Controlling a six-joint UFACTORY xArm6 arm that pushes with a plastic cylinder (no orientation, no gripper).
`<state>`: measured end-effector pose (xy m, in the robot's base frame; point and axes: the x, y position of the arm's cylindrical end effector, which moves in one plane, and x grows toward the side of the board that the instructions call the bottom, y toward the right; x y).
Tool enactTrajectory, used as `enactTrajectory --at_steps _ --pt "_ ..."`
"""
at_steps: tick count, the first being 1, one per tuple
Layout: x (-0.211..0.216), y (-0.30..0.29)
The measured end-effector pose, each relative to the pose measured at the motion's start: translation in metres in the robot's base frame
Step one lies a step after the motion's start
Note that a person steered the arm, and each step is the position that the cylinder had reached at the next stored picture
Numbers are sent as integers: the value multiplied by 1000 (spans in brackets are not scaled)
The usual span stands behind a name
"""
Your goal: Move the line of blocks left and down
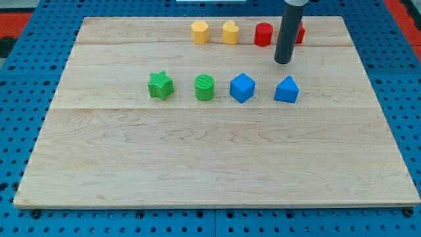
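A line of blocks runs across the board's middle: a green star [160, 85], a green cylinder [204, 87], a blue cube [242, 87] and a blue triangular block [287, 89]. A second line lies along the view's top: a yellow hexagon [199, 31], a yellow heart [230, 32], a red cylinder [264, 34] and a red block [300, 33] partly hidden behind the rod. My tip [282, 62] stands just above the blue triangular block and below the two red blocks, touching none of them.
The wooden board [210, 164] lies on a blue perforated table [26, 217]. The rod rises out of the view's top.
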<state>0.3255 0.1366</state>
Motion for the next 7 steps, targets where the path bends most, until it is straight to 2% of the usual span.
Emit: enactTrajectory --at_steps 2,4,6,7 --pt "2 -2" --pt "27 23" --pt "-35 56" --pt "-35 62"
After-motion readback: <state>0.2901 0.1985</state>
